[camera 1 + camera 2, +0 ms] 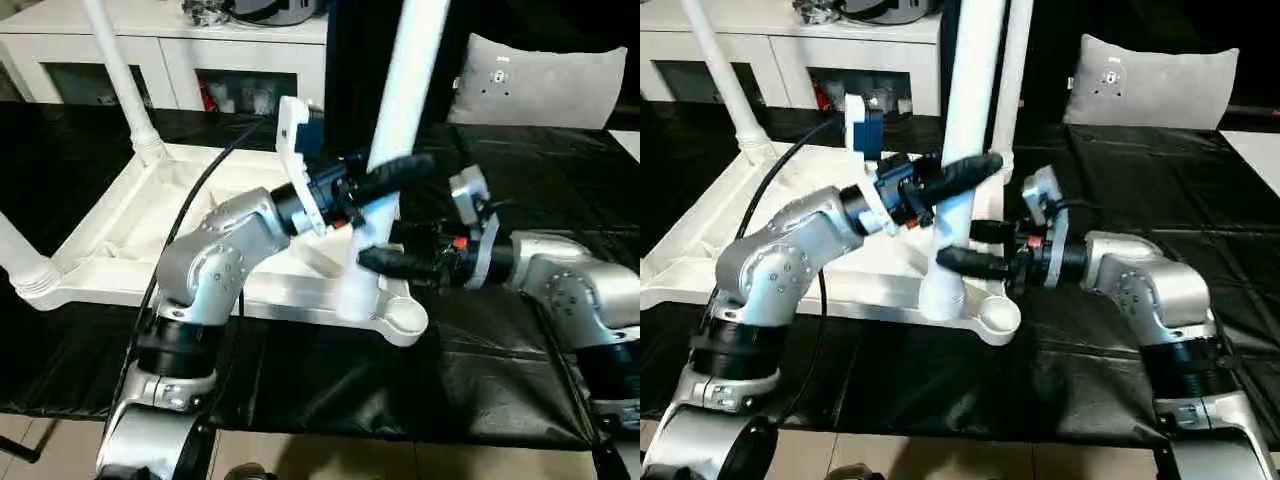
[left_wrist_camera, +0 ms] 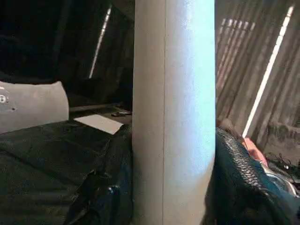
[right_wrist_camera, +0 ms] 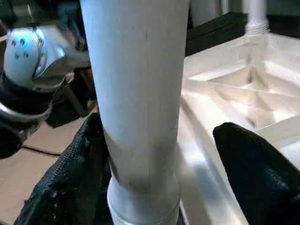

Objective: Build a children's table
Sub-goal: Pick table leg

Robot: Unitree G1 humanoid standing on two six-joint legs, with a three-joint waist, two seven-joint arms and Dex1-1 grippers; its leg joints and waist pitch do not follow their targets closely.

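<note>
Head camera first: the white table top point(image 1: 120, 235) lies upside down on the black-covered bench point(image 1: 520, 180), ribbed underside up. One leg point(image 1: 120, 80) stands in the far corner socket, and another leg point(image 1: 22, 262) stands at the left-hand corner. At the near right corner a third leg point(image 1: 970, 130) stands upright, its foot just beside the open round socket point(image 1: 998, 316). It is not seated in the top. The left end effector point(image 1: 958, 178) is clamped on this leg higher up; the right end effector point(image 1: 975, 247) sits lower, one finger on each side of the tube. A grey cushion point(image 1: 545, 82) leans at the back right, and a white cabinet point(image 1: 150, 50) stands behind.

Left wrist camera: the leg point(image 2: 174, 112) runs straight up between the dark fingers point(image 2: 243, 183), which press against both its sides.

Right wrist camera: the leg's point(image 3: 138, 93) stepped lower end is in close. One finger point(image 3: 70, 178) touches it; the other sits clear of it with a gap, so this end effector is loosely open around the tube. The ribbed top point(image 3: 234, 93) spreads beyond.
</note>
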